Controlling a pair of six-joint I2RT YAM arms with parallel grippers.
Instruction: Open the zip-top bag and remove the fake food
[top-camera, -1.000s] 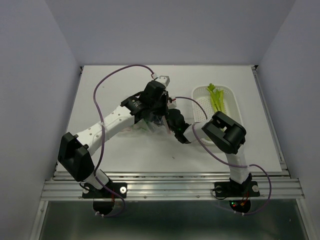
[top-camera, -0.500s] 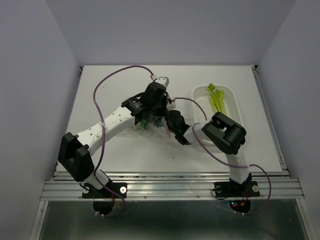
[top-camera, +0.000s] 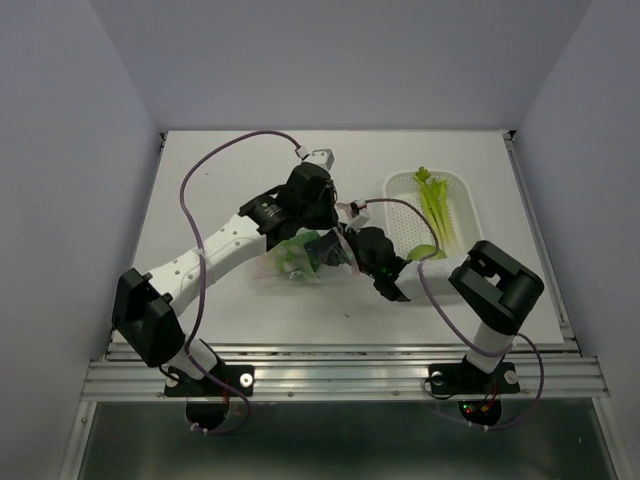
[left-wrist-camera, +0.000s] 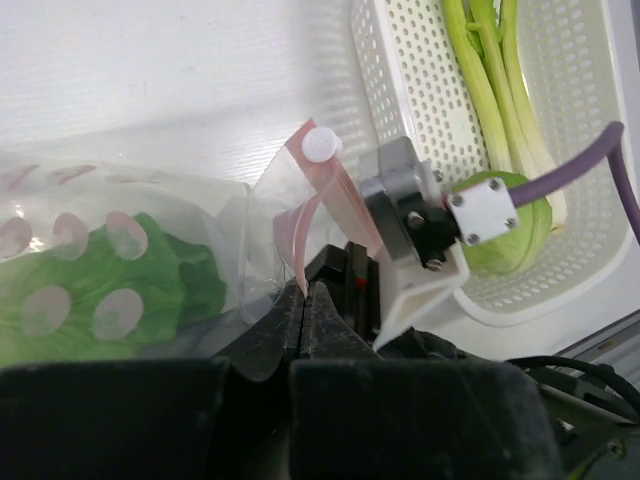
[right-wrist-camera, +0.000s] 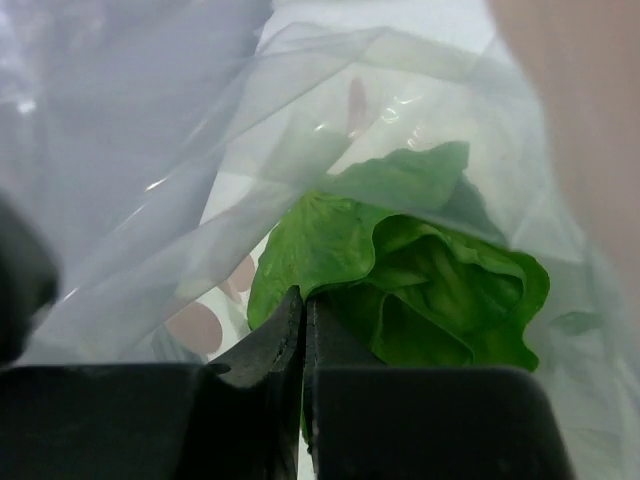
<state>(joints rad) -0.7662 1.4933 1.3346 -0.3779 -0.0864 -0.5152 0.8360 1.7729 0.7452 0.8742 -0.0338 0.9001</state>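
Observation:
The zip-top bag lies mid-table, clear with pink dots. My left gripper is shut on its pink zip strip, holding the mouth up; the fingertips pinch the plastic. My right gripper reaches into the bag mouth and is shut on the edge of a leafy green piece inside the bag. The same leaf shows through the bag in the left wrist view. A long pale green stalk and a round light-green cabbage head lie in the white basket.
The white perforated basket stands at the right, close behind my right wrist. A purple cable arcs over each arm. The table's near edge rail runs just in front of the bag.
The right arm's elbow has swung out to the right, uncovering the basket's near end and the cabbage. The green leaf now shows plainly in the bag, which has shifted slightly.

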